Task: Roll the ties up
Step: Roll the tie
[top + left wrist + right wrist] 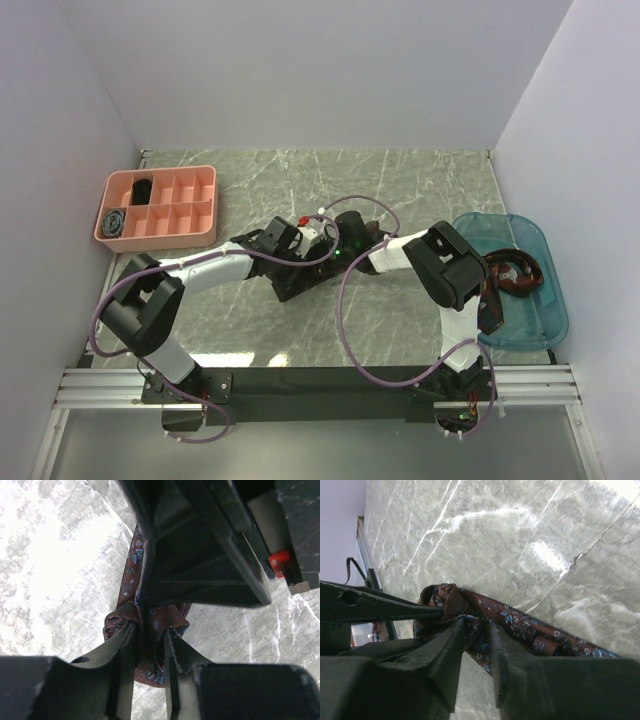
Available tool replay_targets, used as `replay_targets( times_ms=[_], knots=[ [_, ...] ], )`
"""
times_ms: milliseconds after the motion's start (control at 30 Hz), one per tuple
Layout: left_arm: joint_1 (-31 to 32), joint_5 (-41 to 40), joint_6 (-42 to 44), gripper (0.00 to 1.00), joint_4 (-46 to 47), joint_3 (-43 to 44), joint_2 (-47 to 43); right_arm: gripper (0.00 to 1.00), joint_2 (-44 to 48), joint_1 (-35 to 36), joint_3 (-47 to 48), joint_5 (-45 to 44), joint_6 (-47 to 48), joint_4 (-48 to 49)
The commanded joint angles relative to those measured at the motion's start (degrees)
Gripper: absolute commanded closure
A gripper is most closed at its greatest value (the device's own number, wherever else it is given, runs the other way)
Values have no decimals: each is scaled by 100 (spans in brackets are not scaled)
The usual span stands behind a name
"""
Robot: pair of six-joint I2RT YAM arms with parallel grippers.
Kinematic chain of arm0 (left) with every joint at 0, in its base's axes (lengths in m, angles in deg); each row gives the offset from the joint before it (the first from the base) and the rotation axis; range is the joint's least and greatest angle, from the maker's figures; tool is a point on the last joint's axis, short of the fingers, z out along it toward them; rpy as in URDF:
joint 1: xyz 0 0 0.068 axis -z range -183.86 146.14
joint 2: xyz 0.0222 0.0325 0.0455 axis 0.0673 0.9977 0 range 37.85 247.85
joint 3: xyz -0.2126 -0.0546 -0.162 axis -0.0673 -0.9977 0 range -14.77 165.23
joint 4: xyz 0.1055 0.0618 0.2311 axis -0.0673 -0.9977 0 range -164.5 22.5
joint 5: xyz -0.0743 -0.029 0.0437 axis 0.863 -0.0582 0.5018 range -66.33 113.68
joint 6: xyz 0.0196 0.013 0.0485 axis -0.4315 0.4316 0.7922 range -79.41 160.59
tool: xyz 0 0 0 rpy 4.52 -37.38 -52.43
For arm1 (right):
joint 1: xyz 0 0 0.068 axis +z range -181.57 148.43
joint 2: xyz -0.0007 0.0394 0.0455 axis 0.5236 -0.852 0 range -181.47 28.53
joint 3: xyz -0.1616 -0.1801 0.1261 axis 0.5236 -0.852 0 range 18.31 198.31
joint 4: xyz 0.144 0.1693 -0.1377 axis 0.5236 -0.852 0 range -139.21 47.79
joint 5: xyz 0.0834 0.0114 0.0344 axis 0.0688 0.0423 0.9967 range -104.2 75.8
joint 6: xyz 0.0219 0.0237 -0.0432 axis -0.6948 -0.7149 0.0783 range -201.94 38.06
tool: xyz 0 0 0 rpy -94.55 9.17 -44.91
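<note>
Two claws on one tie, meeting tip to tip. The left gripper is clenched on the maroon tie, with fabric pinched between its fingers. The right gripper is clamped on the same cloth, just opposite the left one and nearly touching it.

A small bunched wad sits right at both sets of fingertips. I'd call it the start of a coil, loose and not a neat roll. The rest of the strip runs flat on the marble table, trailing away beyond the right claw's fingers and not yet wound.

Progress, as I judge it:
- **Done:** well off to the left gripper's side is a pink tray. It holds a black coil in one compartment and a grey-blue coil in another, so two look finished.
- **In hand:** this maroon one is early in the roll, with most of its length left to wind.
- **Left:** out beyond the right arm is a blue bin with a loose heap of dark ties. I can't tell how many

The other tray compartments look unfilled, so plenty of rolling remains
</note>
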Motion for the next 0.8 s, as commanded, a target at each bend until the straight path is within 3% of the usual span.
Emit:
replay_targets(
  times_ms=[0, 167, 467, 667, 767],
  knots=[
    [26, -159, -134, 72, 19, -54, -51, 69, 252, -37, 37, 201, 40, -304],
    [26, -133, -134, 62, 19, -63, -69, 99, 226, -29, 107, 350, 128, -384],
    [35, 25, -64, 22, 1, -124, -201, 100, 138, -29, 116, 438, 338, -139],
    [70, 201, 15, 20, -25, -46, -96, 100, 156, -29, 99, 491, 488, 90],
    [96, 280, 50, 25, -52, -10, -25, 100, 165, -29, 116, 438, 523, 134]
  ],
)
